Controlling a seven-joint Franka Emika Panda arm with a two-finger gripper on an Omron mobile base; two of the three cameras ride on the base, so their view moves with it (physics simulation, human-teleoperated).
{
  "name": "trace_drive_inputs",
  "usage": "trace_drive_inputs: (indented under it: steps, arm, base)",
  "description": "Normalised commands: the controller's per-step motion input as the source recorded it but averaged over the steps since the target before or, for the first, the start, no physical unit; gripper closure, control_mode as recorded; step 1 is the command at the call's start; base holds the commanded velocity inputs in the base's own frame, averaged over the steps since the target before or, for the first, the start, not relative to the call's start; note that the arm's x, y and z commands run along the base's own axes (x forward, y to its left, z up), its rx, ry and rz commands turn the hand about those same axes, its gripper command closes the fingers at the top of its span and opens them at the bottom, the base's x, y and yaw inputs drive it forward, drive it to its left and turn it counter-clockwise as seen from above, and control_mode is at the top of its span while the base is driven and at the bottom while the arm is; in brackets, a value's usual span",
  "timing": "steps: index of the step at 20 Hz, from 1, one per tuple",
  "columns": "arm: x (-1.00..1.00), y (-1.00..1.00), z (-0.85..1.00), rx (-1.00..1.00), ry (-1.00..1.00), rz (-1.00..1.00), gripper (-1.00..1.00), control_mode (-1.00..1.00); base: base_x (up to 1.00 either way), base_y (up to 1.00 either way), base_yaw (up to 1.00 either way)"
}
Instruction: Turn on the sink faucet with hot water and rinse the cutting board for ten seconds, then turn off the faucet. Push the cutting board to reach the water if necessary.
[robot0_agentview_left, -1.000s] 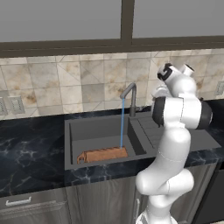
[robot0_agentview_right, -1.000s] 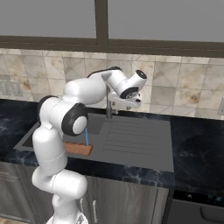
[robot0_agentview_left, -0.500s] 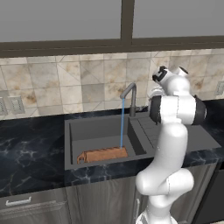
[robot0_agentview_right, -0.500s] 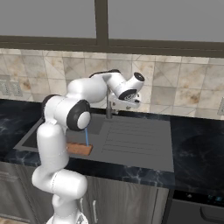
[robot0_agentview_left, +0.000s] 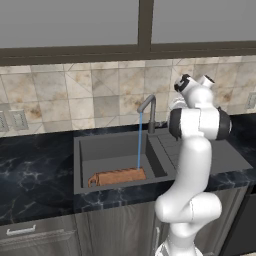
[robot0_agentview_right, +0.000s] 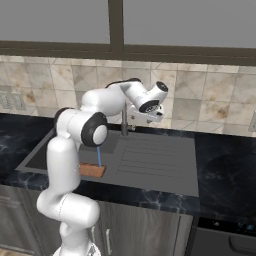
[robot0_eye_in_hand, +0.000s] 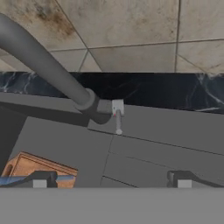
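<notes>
Beige tiled wall (robot0_agentview_left: 75, 95) backs the black marble counter (robot0_agentview_left: 35, 170) (water (robot0_agentview_left: 139, 140) running); claw (robot0_eye_in_hand: 111, 179) wide open, empty.

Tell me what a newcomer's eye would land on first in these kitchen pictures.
First, the thin blue stream of water falling from the dark bent faucet onto the reddish-brown cutting board, which lies along the front wall of the sink. Next, the big white arm curling over the ribbed drainboard, its hand open and facing the faucet's small lever without touching it.
</notes>
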Motion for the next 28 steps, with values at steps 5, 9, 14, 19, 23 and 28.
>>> trace_drive_inputs:
  steps: [5, 9, 14, 19, 23, 28]
  arm:
    - [0.17, -0.07, -0.14, 0.00, 0.00, 0.02, -1.00, -1.00]
    - [0.05, -0.01, -0.19, 0.00, 0.00, 0.02, -1.00, -1.00]
    - [0.00, 0.00, -0.01, 0.00, 0.00, 0.00, -1.00, -1.00]
    - [0.00, 0.00, 0.00, 0.00, 0.00, 0.00, -1.00, -1.00]
    - [0.00, 0.00, 0.00, 0.00, 0.00, 0.00, -1.00, -1.00]
    - [0.00, 0.00, 0.00, 0.00, 0.00, 0.00, -1.00, -1.00]
  base:
    - [0.00, 0.00, 0.00]
    - [0.00, 0.00, 0.00]
    - [0.00, 0.00, 0.00]
    - [0.00, 0.00, 0.00]
    - [0.00, 0.00, 0.00]
    - [0.00, 0.00, 0.00]
